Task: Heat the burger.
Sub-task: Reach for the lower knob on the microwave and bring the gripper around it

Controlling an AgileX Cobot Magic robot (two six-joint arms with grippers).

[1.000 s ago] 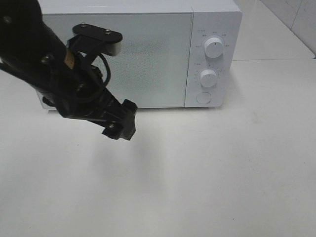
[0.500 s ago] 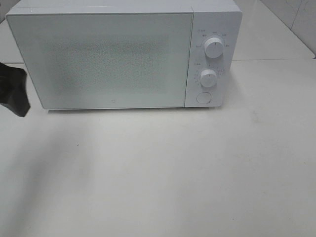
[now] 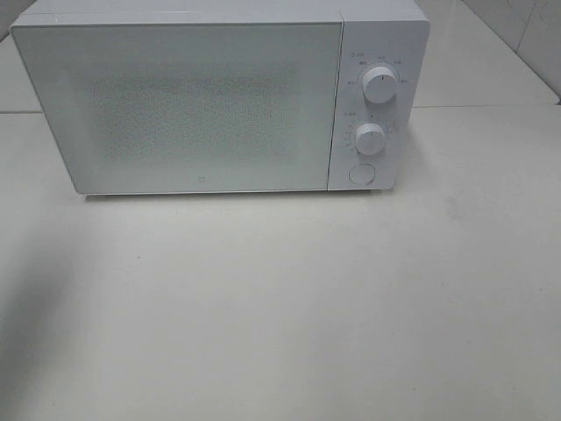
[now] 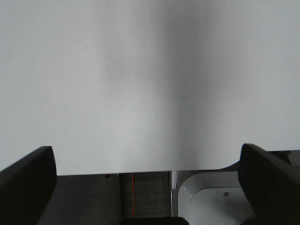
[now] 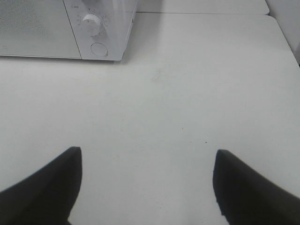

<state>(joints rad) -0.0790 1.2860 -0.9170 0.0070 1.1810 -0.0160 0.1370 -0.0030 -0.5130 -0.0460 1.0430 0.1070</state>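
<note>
The left gripper (image 4: pixel 145 149) had its jaws spread wide with nothing between them, its dark fingers (image 4: pixel 26 185) framing only bare white table (image 4: pixel 140 70). Close under that gripper ran the table's edge, and past it lay a dark strip with a thin orange wire (image 4: pixel 131 192) and a white rounded fitting (image 4: pixel 211 201). The right gripper (image 5: pixel 147 151) also stood open, gripping nothing, its fingertips (image 5: pixel 56 180) well apart above the plain tabletop. Farther off from the right jaws sat the white microwave (image 3: pixel 219 96), near the table's back. Its door (image 3: pixel 175 105) was shut and the frosted panel showed nothing of the inside. On its control panel sat an upper knob (image 3: pixel 379 83), a lower knob (image 3: pixel 371 138) and a round button (image 3: pixel 360 174) beneath them. The burger showed in none of the views, so where it lay relative to either pair of jaws could not be told.
</note>
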